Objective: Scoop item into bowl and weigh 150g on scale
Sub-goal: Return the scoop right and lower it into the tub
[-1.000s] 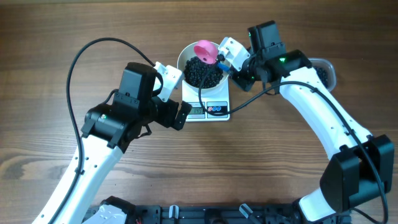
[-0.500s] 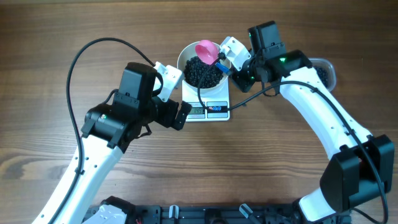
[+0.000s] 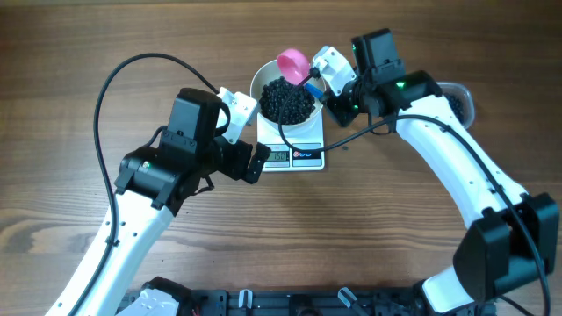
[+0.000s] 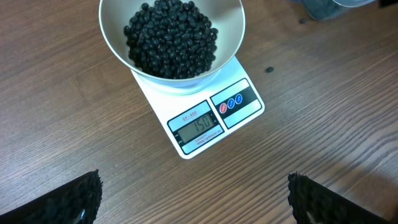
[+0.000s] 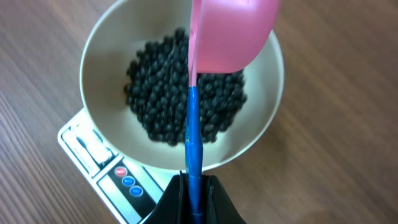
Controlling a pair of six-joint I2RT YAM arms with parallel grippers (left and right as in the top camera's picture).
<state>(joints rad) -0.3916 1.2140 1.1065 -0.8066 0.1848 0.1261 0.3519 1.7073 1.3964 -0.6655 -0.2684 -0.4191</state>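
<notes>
Right claw (image 5: 196, 186): clamped hard on the blue handle (image 5: 192, 134) of the pink scoop (image 5: 231, 30). It grips the tail end, so the cup reaches out past the fingers. The cup hangs over the far-right rim of the white bowl (image 3: 256, 81), above the beans and not in them. From overhead it looks empty. My read: the scoop is held there so any leftover bean drops into the bowl, not onto the table.

Left claw (image 4: 194, 202): spread wide with nothing in it, hovering just short of the scale's front edge. It's apart from both bowl and scale, so it adds no load to the reading, and its camera looks straight at the display.

Black beans (image 4: 169, 38): a loose heap in the middle of the bowl. The bowl sits centred on the white kitchen scale (image 4: 166, 102) and overhangs the platform. The display (image 4: 198, 126) looks like it reads 150, so I'd judge the target met.

Further out: two stray beans lie on the table (image 4: 74, 137) to the right of the scale. They're off the platform, so they aren't weighed. The clear tub (image 3: 458, 98) sits behind the right forearm, mostly hidden.

Next, you'd want to lift the scoop clear without touching the rim, since a knock could shift the reading.
</notes>
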